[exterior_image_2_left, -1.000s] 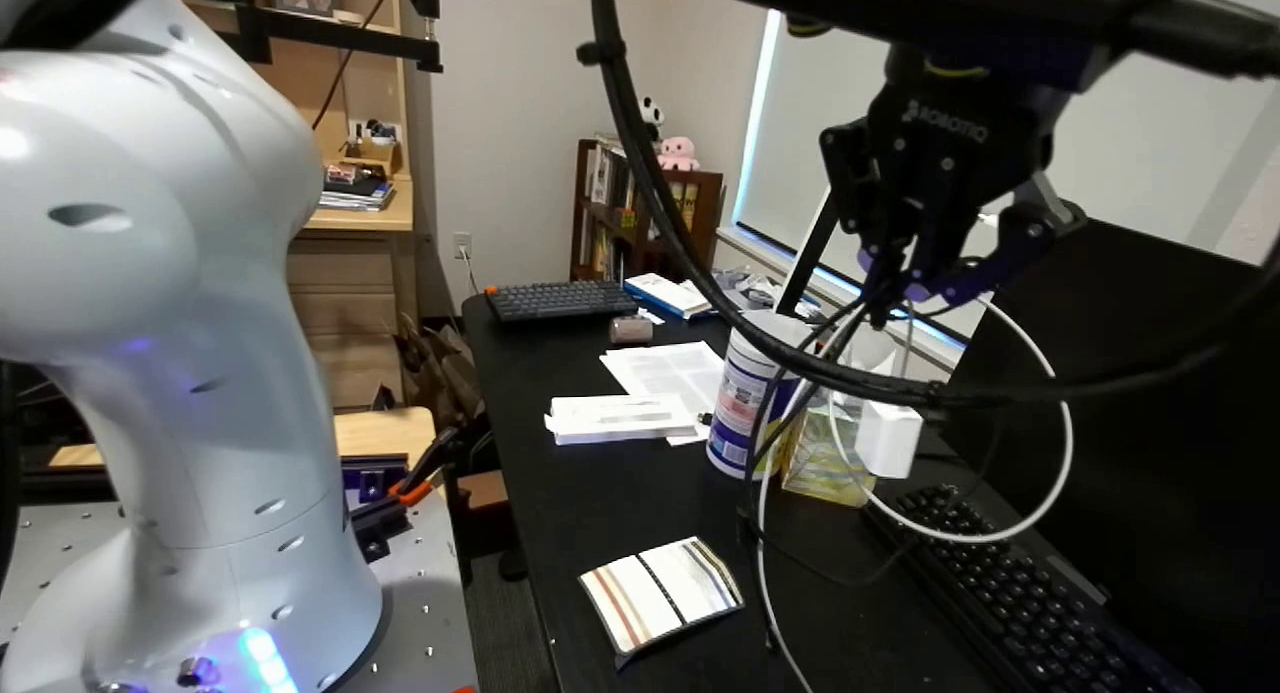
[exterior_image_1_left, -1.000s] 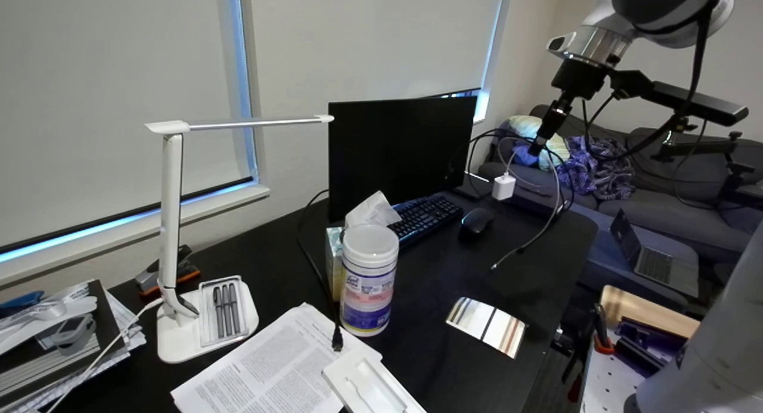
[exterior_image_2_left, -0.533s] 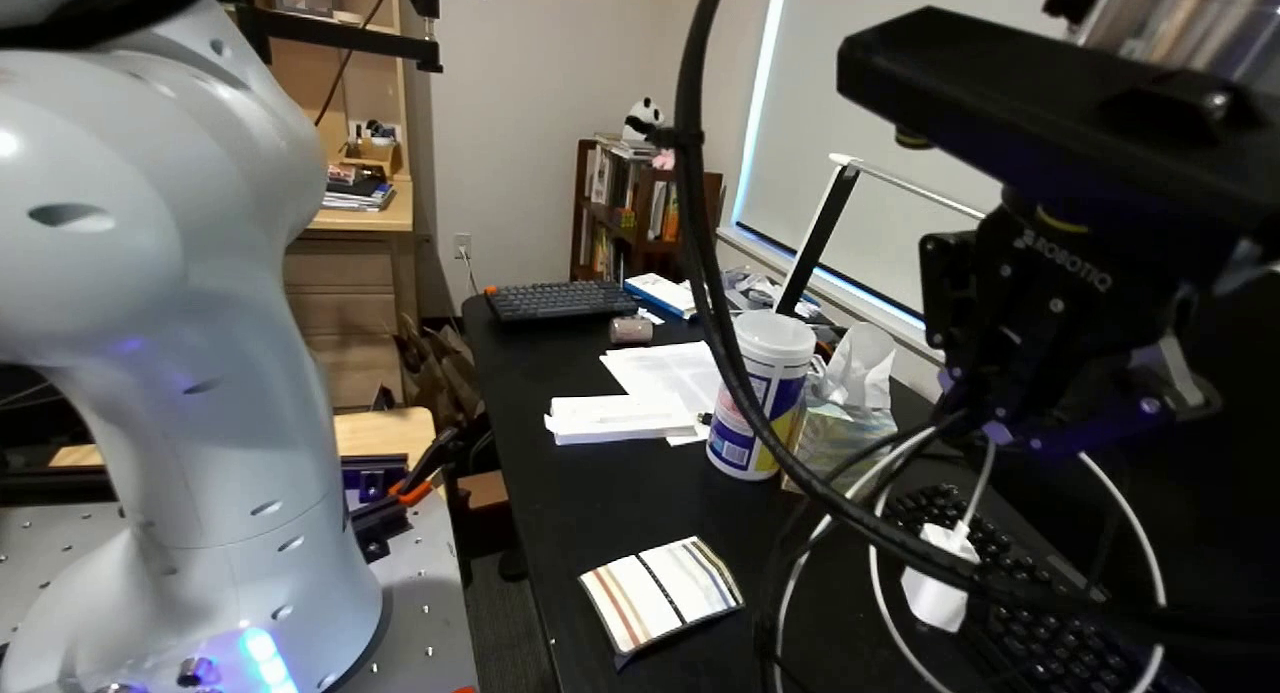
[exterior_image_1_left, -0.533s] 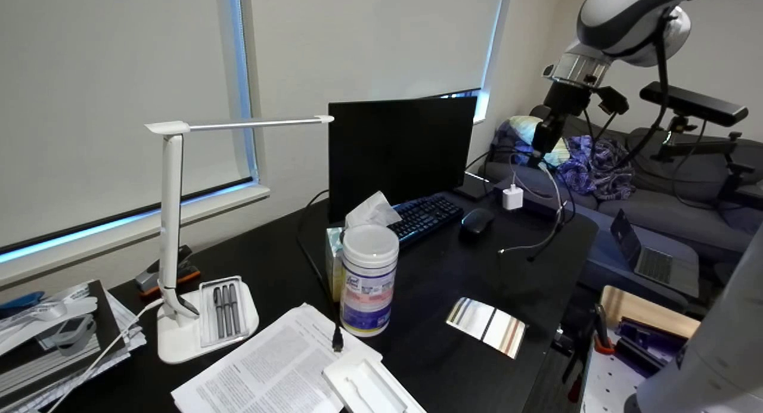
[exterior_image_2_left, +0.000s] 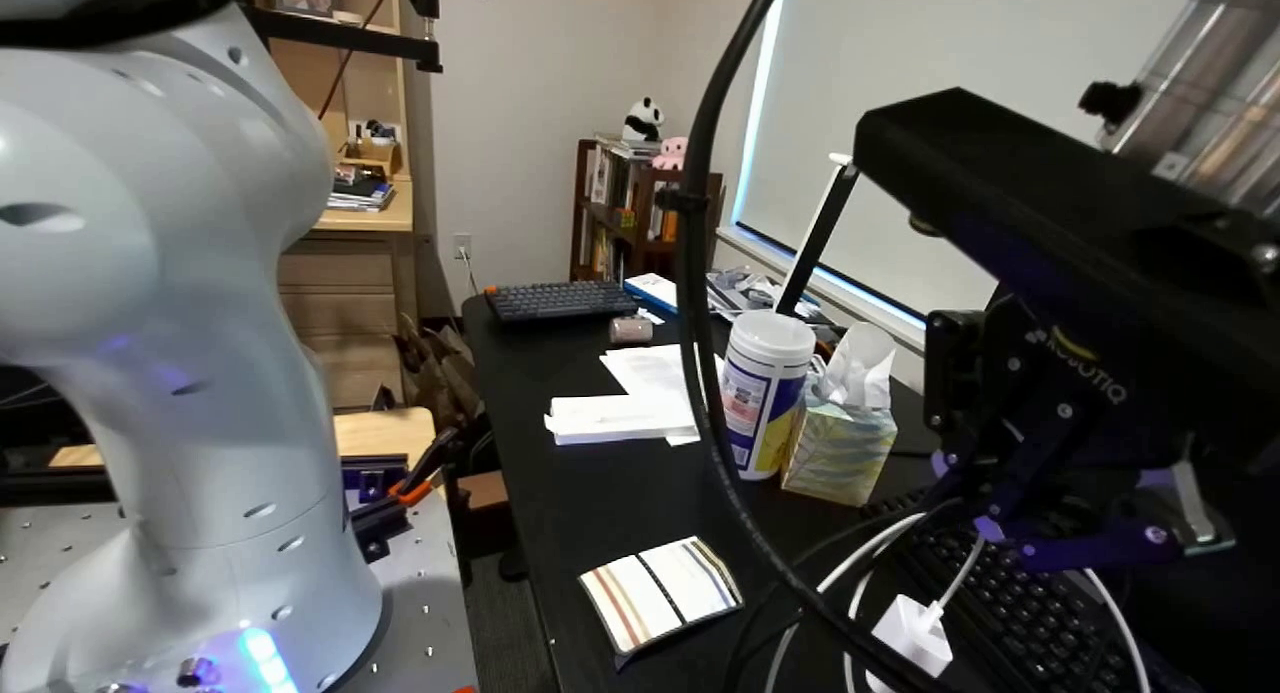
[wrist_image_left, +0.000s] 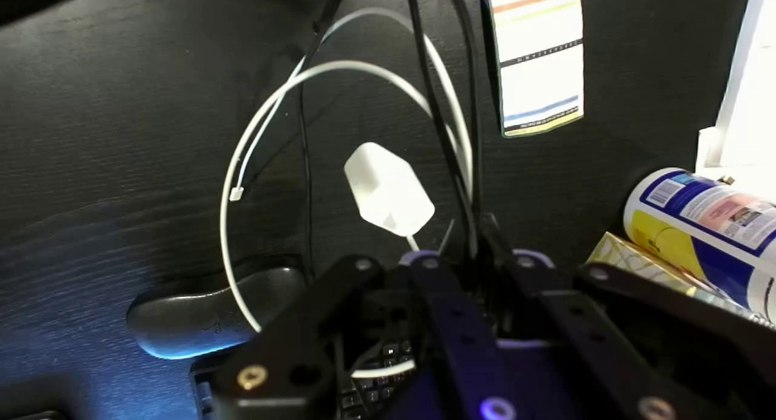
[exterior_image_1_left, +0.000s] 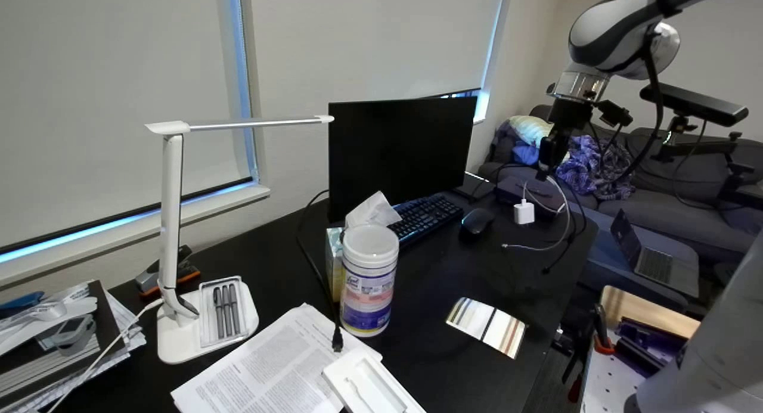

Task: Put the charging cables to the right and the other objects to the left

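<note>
My gripper (wrist_image_left: 470, 244) is shut on the bundled charging cables, above the far end of the black desk. A white cord (wrist_image_left: 339, 65) loops down from the fingers, and a thin black cord (wrist_image_left: 307, 177) hangs with it. From a short white lead dangles the white plug block (exterior_image_1_left: 524, 212); an exterior view shows the gripper (exterior_image_1_left: 543, 174) right above these cords. Of the other objects, a flat rectangular piece (exterior_image_2_left: 662, 598) with coloured stripes lies by the desk edge, apart from the gripper. It shows in the wrist view too, as a bright striped rectangle (wrist_image_left: 539, 56).
A wipes canister (exterior_image_1_left: 369, 282) stands beside a tissue box (exterior_image_2_left: 840, 453). The mouse (exterior_image_1_left: 477, 221), keyboard (exterior_image_1_left: 426, 216) and monitor (exterior_image_1_left: 399, 157) are near the hanging cords. Papers (exterior_image_1_left: 274, 359), a white box (exterior_image_1_left: 369, 383) and a lamp (exterior_image_1_left: 171, 222) occupy the other end.
My gripper has come down closer to the desk with the cables still in it, shifting right in the second exterior view. The plug block has sunk with it. The striped piece has stayed put.
</note>
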